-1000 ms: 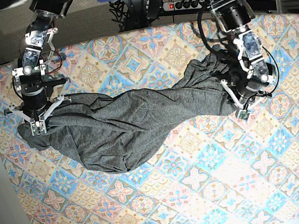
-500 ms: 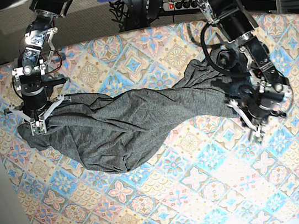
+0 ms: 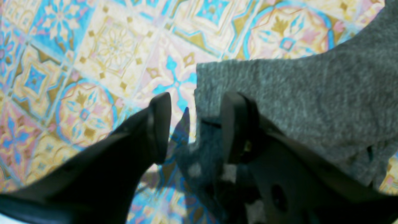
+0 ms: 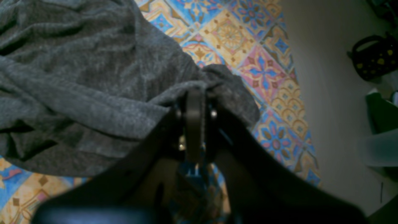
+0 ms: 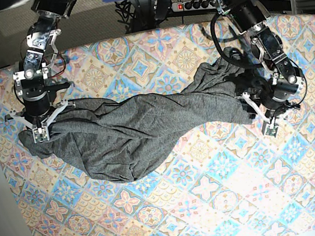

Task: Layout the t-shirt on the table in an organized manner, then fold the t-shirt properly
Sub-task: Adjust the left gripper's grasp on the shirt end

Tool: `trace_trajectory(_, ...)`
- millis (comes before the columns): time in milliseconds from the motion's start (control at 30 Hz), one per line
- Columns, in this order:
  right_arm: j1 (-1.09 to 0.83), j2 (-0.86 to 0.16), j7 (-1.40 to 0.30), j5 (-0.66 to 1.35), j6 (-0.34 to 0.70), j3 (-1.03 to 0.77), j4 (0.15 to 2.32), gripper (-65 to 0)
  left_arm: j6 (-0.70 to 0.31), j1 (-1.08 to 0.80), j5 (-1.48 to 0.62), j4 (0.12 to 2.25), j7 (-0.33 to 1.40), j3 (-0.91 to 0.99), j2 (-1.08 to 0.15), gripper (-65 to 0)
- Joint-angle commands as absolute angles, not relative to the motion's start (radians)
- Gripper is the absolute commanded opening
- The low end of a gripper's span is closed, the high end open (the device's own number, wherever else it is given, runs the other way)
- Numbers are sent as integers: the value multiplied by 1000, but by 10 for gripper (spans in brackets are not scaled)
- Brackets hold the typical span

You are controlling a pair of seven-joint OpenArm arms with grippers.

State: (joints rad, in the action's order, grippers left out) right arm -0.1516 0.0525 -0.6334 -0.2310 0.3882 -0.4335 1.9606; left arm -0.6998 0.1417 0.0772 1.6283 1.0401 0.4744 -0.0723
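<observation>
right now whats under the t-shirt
Only the table, with its patterned cloth showing all around the t-shirt. Whatever sits beneath the bunched fabric is covered. The right gripper is shut on one end; the left gripper is open at the other edge.

I can read no text, label, brand, number or sign in any of my views. The t-shirt (image 5: 130, 133) is plain grey cloth with no print, and the table (image 5: 216, 203) cover carries only floral diamond tiles, both beside the left pincer (image 3: 194, 124) and under the right one (image 4: 194, 124). The clutter beyond the table edge is too blurred to read.
</observation>
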Motion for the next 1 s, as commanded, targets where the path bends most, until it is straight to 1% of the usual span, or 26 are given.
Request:
trace_trajectory(0, -140, 45, -610, -226, 381, -435, 1977, -650, -698, 159, 67, 1600, 1009, 473, -84, -400)
trace_trajectory(133, -140, 45, -610, -226, 381, -435, 1977, -650, -698, 162, 62, 1457, 917, 473, -85, -400)
trace_trajectory(267, -142, 45, -610, -226, 381, -435, 1977, -650, -698, 157, 67, 1408, 839, 473, -85, -401)
trace_trajectory(467, -142, 45, -610, -226, 381, -440, 1977, -650, -698, 156, 68, 1405, 835, 475, -85, -403)
trace_trajectory(600, -142, 45, -610, -226, 381, -440, 1975, -650, -698, 142, 56, 1409, 837, 475, -124, -403)
trace_trajectory(767, -142, 45, -610, -226, 381, -438, 1975, -650, -698, 147, 65, 1461, 842, 561, -143, -403)
trace_trajectory(967, -134, 45, -610, -226, 381, -433, 1974, -650, -698, 148, 68, 1468, 840, 562, -150, -399)
